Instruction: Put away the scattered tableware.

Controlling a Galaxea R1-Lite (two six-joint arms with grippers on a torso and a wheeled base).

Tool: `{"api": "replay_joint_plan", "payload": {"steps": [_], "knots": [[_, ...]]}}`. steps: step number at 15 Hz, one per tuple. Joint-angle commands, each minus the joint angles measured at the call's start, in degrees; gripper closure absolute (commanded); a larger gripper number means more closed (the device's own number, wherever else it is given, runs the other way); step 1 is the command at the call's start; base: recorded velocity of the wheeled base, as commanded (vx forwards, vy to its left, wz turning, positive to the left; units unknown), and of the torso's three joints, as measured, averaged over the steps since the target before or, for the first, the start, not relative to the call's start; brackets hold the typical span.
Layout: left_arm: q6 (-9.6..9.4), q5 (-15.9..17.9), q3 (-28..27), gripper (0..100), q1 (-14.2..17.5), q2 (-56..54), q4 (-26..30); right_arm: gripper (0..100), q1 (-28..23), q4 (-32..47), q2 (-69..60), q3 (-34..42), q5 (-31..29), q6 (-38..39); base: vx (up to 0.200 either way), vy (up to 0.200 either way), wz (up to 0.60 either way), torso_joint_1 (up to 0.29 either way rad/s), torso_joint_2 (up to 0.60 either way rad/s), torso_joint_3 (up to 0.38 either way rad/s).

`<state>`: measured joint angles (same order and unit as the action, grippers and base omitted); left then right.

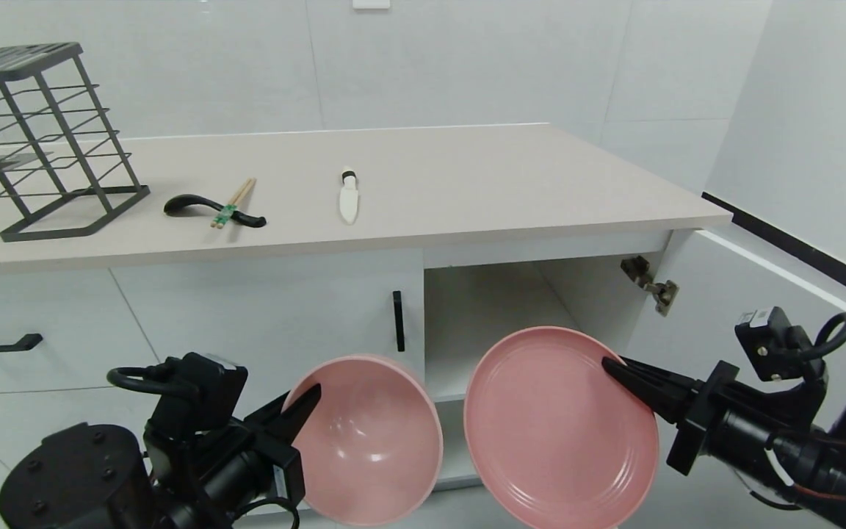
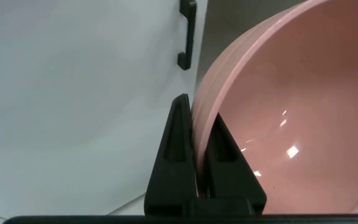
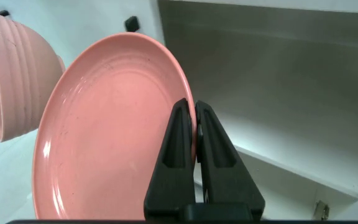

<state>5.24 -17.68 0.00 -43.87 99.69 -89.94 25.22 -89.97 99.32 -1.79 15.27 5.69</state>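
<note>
Item 1. Left gripper: I have it closed on the rim of the pink bowl, one finger inside the wall and one outside. The bowl hangs tipped on its side, hollow facing me, low in front of the closed cupboard door. A rim pinch is the only hold a bowl this wide allows.

Item 2. Right gripper: clamped on the edge of the pink plate, which stands nearly on edge, face toward me, just beside the bowl and apart from it. It sits before the open cupboard below the surface, near that surface's right end. I judge that held this way it would slide in over the shelf without catching the frame.

Item 3. Cupboard door: swung wide to the right, hinge exposed, so the opening is free for both arms.

Item 4. Left on the surface, near its front edge:
- black spoon
- chopsticks lying across the spoon's handle
- white knife, alone, about mid-length

Item 5. Black wire rack: at the left end, probably meant for these smaller pieces.

Status, my judgement: both dishes are in hand and not yet stowed; the cutlery is untouched.
</note>
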Motion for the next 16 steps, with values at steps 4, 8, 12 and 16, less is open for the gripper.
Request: {"api": "replay_joint_plan", "payload": {"steps": [4,8,12,16], "knots": [[0.03,-0.08,0.00,100,0.02,0.06,-0.06,100,0.00,-0.03,0.18,-0.05,0.02,0.02,0.000,0.000,0.00,-0.107,0.05,-0.080],[0.03,-0.08,0.00,100,0.10,0.15,-0.06,100,0.00,-0.03,0.18,-0.05,0.02,0.02,0.000,0.000,0.00,-0.177,0.31,0.110],[0.03,-0.08,0.00,100,0.10,0.24,-0.06,100,0.00,-0.03,0.44,0.03,0.02,0.02,0.000,0.000,0.00,-0.060,0.19,0.072],[0.47,-3.15,0.00,100,-1.74,0.15,1.61,100,0.00,-0.03,1.67,0.21,0.02,0.11,0.200,0.000,0.00,-0.008,0.01,0.044]]}}
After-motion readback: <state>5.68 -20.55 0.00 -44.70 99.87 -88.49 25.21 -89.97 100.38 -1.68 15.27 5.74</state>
